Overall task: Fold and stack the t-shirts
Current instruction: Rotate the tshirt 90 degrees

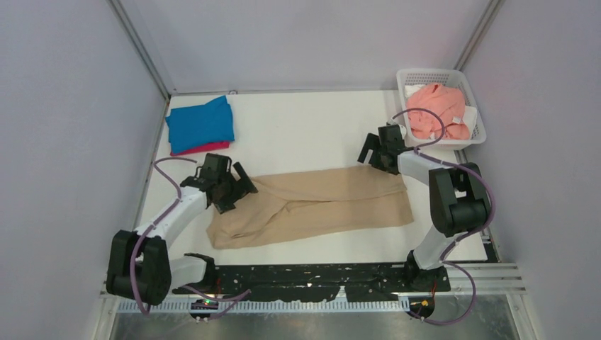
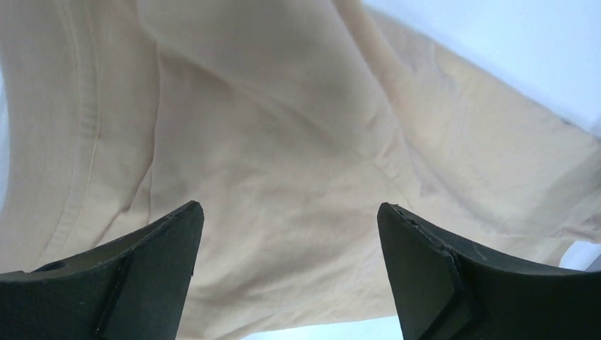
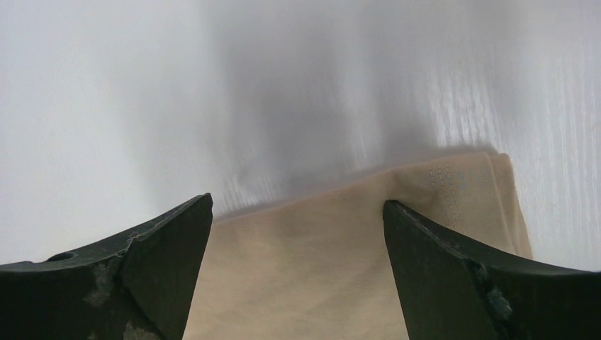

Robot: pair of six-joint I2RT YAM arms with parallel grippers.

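Observation:
A tan-beige t-shirt (image 1: 319, 203) lies folded lengthwise into a long strip across the middle of the table. My left gripper (image 1: 239, 190) hovers over its left end, jaws wide open with only loose cloth (image 2: 283, 177) below them. My right gripper (image 1: 368, 150) stands open above the strip's far right corner (image 3: 453, 191), nothing between its fingers. A folded bright blue t-shirt (image 1: 201, 123) rests on a magenta-red one (image 1: 205, 148) at the back left. A salmon pink t-shirt (image 1: 438, 110) lies crumpled in the basket.
The white mesh basket (image 1: 412, 78) stands at the back right corner, close behind my right arm. Grey walls enclose the table on three sides. A black rail (image 1: 319, 280) with the arm bases runs along the near edge.

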